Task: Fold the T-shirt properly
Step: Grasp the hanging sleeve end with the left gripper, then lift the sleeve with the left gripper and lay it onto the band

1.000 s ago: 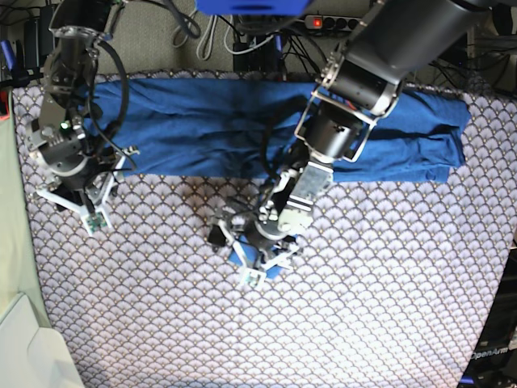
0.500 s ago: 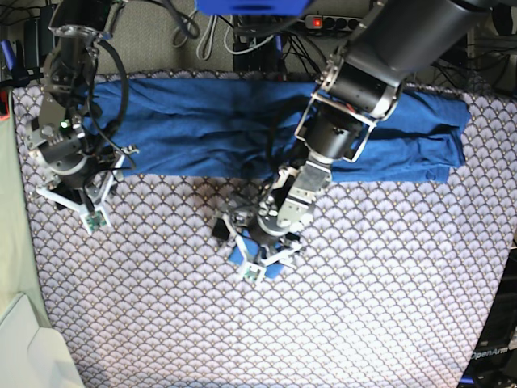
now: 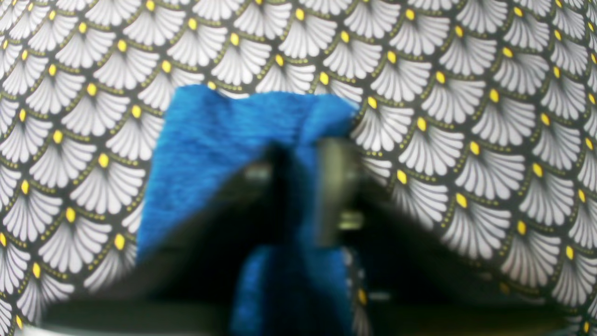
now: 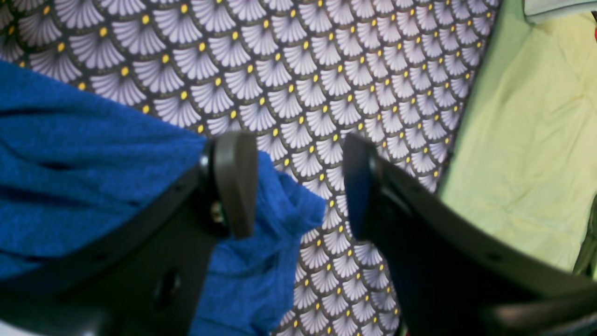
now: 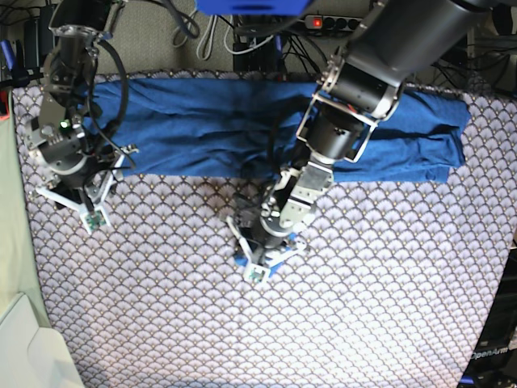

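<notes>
Where the left gripper (image 5: 257, 257) comes down on the tablecloth (image 5: 371, 307), we see its jaws pressed together on a blue flap of the T-shirt (image 5: 210, 121). In the left wrist view that flap (image 3: 242, 135) rises between the blurred fingers (image 3: 333, 186) and spreads out just beyond their tips, lying flat on the tablecloth (image 3: 489, 93); the fingers are out of focus, yet the cloth plainly runs down through the narrow gap between them. From above, this pinched piece sits well in front of the shirt's main body, toward the near side of the tablecloth.

Farther back, the T-shirt lies as a long band across the far edge of the tablecloth. At its end on the right arm's side, the right gripper (image 4: 298, 186) hangs with its jaws spread apart. One finger (image 4: 235, 182) hangs above a bunched edge of the shirt (image 4: 93, 177), the other finger (image 4: 359, 186) stands over bare tablecloth (image 4: 326, 70), and nothing is caught between them.
</notes>
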You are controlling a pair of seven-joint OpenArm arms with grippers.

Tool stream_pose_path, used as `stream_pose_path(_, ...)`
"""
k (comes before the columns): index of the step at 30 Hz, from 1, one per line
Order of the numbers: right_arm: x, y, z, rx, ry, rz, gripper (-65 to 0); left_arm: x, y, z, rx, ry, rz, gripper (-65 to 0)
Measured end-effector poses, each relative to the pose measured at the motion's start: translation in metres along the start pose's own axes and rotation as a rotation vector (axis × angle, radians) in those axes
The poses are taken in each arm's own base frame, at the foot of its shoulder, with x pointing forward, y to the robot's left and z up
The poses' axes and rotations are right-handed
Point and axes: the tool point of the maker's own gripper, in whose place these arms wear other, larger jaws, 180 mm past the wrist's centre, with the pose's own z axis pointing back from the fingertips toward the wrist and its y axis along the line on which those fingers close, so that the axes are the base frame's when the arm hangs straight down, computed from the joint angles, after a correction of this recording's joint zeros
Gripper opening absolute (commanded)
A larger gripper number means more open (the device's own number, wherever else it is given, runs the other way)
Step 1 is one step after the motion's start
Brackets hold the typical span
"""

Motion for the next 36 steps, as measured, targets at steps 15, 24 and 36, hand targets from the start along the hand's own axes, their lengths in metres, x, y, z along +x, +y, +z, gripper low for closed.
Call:
stream_pose_path(15, 0.000, 0.000, 0.000, -0.001, 0.001, -0.001, -34.7, 0.008, 0.000, 0.004, 0.017, 0.003, 0.010, -64.5)
stream_pose_path(24, 0.000, 0.000, 0.000, 0.000, -0.001, -0.001, -34.7, 0.046, 0.020, 0.046, 0.099, -0.080, 0.027, -64.5)
stream_pose_path(36, 0.004, 0.000, 0.000, 0.002, -0.011, 0.000, -34.7, 0.042, 0.088, 0.135, 0.235, -0.123, 0.107, -64.5)
